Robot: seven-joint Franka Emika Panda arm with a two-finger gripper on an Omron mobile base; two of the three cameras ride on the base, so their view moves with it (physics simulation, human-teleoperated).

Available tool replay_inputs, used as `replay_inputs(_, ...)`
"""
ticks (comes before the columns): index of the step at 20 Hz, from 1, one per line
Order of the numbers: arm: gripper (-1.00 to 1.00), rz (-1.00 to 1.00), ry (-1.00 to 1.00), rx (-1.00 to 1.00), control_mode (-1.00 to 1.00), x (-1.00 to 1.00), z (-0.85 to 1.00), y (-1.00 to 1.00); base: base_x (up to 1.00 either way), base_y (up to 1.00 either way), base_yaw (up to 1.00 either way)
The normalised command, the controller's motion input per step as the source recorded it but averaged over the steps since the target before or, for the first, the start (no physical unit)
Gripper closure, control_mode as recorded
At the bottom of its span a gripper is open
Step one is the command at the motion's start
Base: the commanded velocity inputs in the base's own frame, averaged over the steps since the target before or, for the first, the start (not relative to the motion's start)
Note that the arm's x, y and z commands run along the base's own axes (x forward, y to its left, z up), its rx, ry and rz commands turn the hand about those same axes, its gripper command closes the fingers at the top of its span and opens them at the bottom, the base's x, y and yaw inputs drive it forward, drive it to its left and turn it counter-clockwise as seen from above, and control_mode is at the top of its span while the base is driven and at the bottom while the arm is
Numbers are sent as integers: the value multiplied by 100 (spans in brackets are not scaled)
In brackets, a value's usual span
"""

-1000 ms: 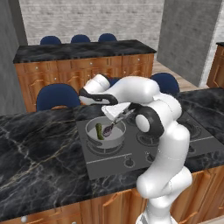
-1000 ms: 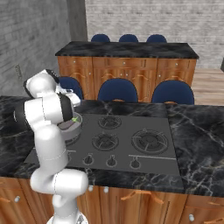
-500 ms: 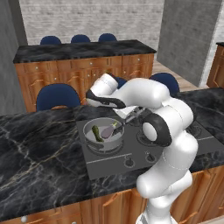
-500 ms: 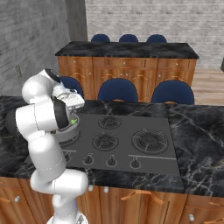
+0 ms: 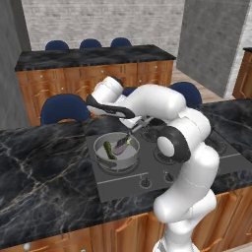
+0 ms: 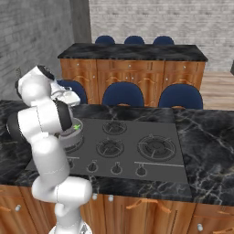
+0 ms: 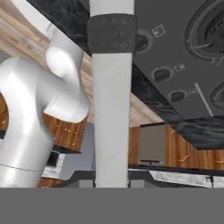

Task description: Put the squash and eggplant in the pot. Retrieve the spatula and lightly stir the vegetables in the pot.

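Observation:
The grey pot (image 5: 100, 151) sits on the front left burner of the stove. Inside it lie the dark green squash (image 5: 109, 150) and the purple eggplant (image 5: 123, 143). My gripper (image 5: 137, 121) hangs just above the pot's right rim, shut on the spatula (image 5: 141, 126). The spatula slants down to the left, with its blade by the eggplant. In the hand view the spatula (image 7: 111, 109) runs straight up the middle as a pale bar with a dark band. From the right base view my arm hides much of the pot (image 6: 75, 137).
The grey stove top (image 5: 147, 170) has several burners (image 6: 156, 145) and a row of knobs (image 6: 115, 168) along its front. Black marble counter (image 5: 44, 177) lies on both sides. Blue chairs (image 6: 122, 93) and a second counter (image 6: 132, 52) stand behind.
My arm has swung its elbow out to the right and lower. The hand stays over the pot, and the spatula's blade has shifted a little inside it.

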Motion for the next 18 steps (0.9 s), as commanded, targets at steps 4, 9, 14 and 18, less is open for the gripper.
replay_inputs(4,100,9,0,-2,-100,54,-18,15,0,0,0)
replay_inputs(9,100,1,9,-11,-100,4,-52,-1,0,0,0)
replay_inputs(14,100,1,0,-5,-100,0,-26,4,0,0,0)
replay_inputs(18,100,0,0,-2,-100,11,-17,-8,0,0,0)
